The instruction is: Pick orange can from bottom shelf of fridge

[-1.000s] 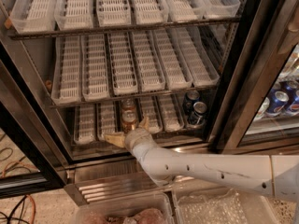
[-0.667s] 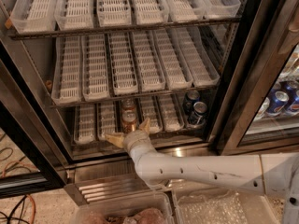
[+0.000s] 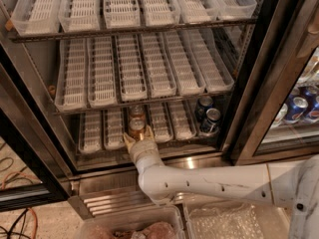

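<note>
My gripper (image 3: 138,135) is at the front of the bottom shelf (image 3: 92,131) of the fridge (image 3: 251,83), right up against the orange can (image 3: 136,127), which stands in a middle lane with a second can (image 3: 137,112) just behind it. I cannot tell whether my jaws are clenched on it or released. Two blue cans (image 3: 209,117) stand at the shelf's right end, well apart from me

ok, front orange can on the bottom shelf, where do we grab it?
Across the upright round body of the orange can, below its silver top, coming straight in from the front: another can stands behind it. The gripper sits just in front of it.
</note>
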### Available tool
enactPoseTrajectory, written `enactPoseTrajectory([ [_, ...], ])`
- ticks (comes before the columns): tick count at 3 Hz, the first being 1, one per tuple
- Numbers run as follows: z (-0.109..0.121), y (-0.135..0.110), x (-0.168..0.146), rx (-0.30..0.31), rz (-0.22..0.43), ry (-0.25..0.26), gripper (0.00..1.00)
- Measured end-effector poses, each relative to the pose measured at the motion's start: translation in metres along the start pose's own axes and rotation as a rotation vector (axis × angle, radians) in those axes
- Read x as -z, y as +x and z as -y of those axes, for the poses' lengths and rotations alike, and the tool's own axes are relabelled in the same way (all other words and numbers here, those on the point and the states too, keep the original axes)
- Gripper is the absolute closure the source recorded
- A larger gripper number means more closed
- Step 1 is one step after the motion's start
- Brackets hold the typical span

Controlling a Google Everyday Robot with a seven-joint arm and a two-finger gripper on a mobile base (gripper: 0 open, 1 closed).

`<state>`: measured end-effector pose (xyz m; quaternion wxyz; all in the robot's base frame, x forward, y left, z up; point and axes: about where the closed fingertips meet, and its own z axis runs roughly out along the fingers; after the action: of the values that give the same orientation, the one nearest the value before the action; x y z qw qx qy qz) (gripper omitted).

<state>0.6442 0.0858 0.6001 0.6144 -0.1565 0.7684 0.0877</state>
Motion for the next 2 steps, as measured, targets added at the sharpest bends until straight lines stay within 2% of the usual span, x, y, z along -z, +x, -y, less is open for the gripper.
enactPoseTrajectory([
  [2, -0.0022, 0.0011, -0.0014, -0.002, 0.0, -0.001, 0.88],
])
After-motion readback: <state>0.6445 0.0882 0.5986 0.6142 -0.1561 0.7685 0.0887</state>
